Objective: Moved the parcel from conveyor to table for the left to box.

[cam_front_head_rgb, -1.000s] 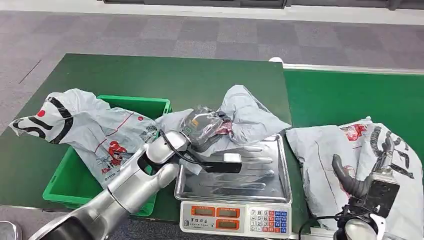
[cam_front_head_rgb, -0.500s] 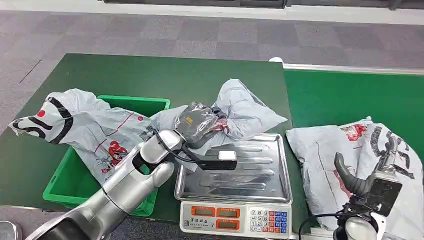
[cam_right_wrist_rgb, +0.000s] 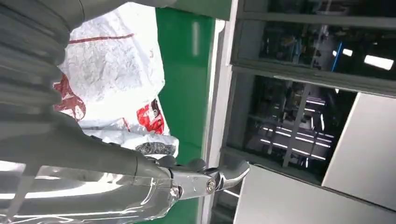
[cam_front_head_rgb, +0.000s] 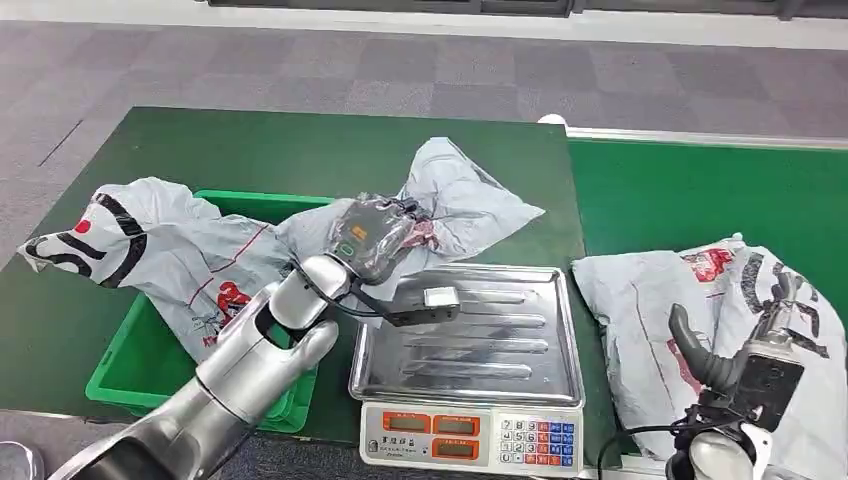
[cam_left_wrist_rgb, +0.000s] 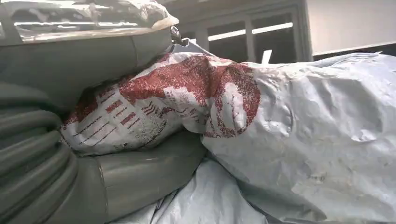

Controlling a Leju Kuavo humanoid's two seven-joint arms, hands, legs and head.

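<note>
A dark green table (cam_front_head_rgb: pixel 250 150) is seen across the left and middle of the head view, and a brighter green conveyor (cam_front_head_rgb: pixel 700 195) adjoins it at 3 o'clock. On the conveyor, toward 4 o'clock, a large grey poly bag with red and black print (cam_front_head_rgb: pixel 680 330) is laid flat. Over the green bin (cam_front_head_rgb: pixel 140 365) at 8 o'clock, another printed grey bag (cam_front_head_rgb: pixel 170 250) is draped, its upper end spilling onto the table toward 9 o'clock. Just right of the bin, at 6 o'clock, a weighing scale (cam_front_head_rgb: pixel 470 435) with a steel pan and an orange-lit keypad front is placed; nothing is resting flat in the pan.

The parcel (cam_front_head_rgb: pixel 455 205), a crumpled grey poly mailer, is found near the middle of the table, just beyond the far edge of the scale pan toward 12 o'clock, its left end lifted off the surface. That end is gripped by the left hand (cam_front_head_rgb: pixel 372 235), which is wrapped in clear film; in the left wrist view the red-printed plastic of the parcel (cam_left_wrist_rgb: pixel 261 121) is pressed between the thick grey thumb and the covered fingers (cam_left_wrist_rgb: pixel 140 168).

The right hand (cam_front_head_rgb: pixel 745 355) is raised at 5 o'clock, in front of the conveyor bag, with its dark fingers apart and nothing seen in them; in the right wrist view its fingers (cam_right_wrist_rgb: pixel 210 179) are extended past the bag's edge without touching it.
</note>
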